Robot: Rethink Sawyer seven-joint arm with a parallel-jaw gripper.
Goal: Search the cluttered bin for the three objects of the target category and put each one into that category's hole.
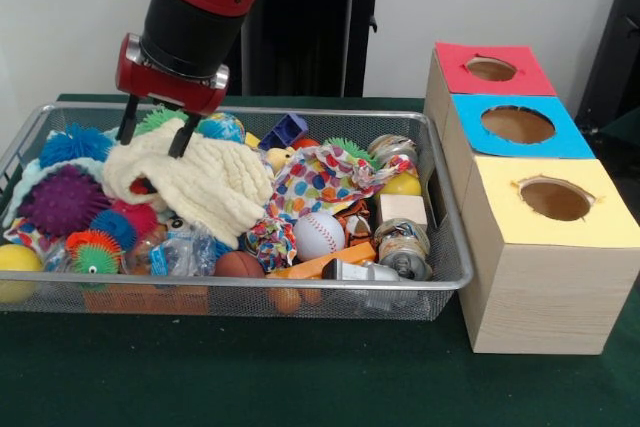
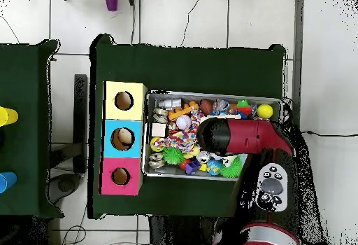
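Observation:
The bin point(image 1: 250, 288) of silver wire mesh sits on the green table, full of toys; it also shows in the overhead view point(image 2: 217, 94). The hole point(image 1: 490, 68) is in the red top of the farthest wooden box, and shows in the overhead view point(image 2: 120, 176) too. My gripper point(image 1: 155, 132) is over the bin's left part. Its two black fingers are spread apart, with the tips against a cream knitted cloth point(image 1: 205, 185). In the overhead view my red arm point(image 2: 241, 136) covers the gripper.
Beside the red box stand a blue-topped box point(image 1: 517, 125) and a yellow-topped box point(image 1: 555, 199). The bin holds a purple spiky ball point(image 1: 62, 199), a baseball point(image 1: 318, 234), a dotted cloth point(image 1: 320, 177), metal cans point(image 1: 402, 247), a wooden block point(image 1: 402, 209) and a yellow ball point(image 1: 15, 267).

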